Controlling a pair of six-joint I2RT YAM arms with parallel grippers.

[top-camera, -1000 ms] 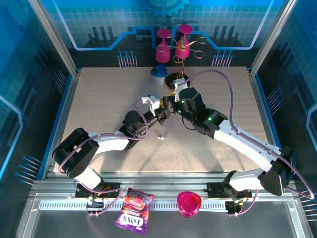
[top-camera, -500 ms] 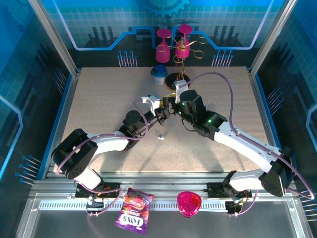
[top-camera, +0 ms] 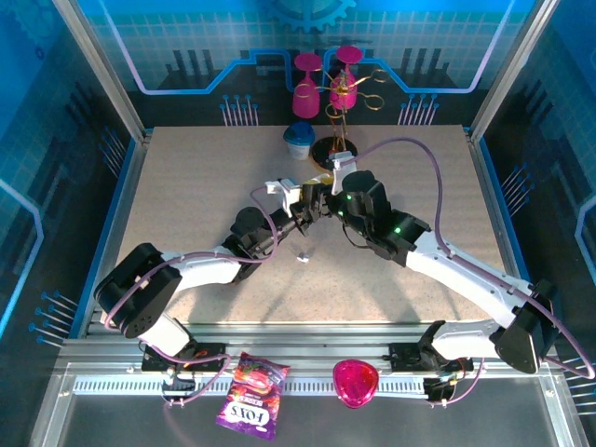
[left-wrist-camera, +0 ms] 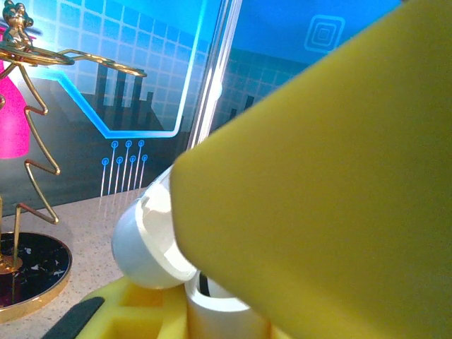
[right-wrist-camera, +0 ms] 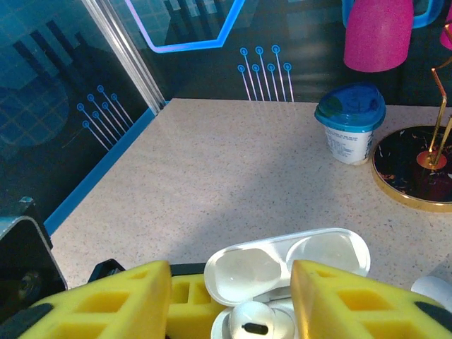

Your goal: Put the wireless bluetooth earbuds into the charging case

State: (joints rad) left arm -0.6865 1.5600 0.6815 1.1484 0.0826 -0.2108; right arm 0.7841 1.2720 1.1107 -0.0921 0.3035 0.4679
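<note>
Right jaws have parted — 1 earbud (right-wrist-camera: pixel 248 325) sits in the charging case (right-wrist-camera: pixel 282 265), clamped by left jaws.

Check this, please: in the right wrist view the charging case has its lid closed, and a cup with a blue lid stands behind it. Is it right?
Not quite. The right wrist view shows the charging case with its lid open, an earbud visible just below the lid. The cup with a blue lid does stand behind it.

Black-and-white arms (top-camera: pixel 205 265) carry purple cables (top-camera: pixel 410 140), yellow gripper fingers (right-wrist-camera: pixel 106 304) and seemingly green lights (top-camera: pixel 395 223)
</note>
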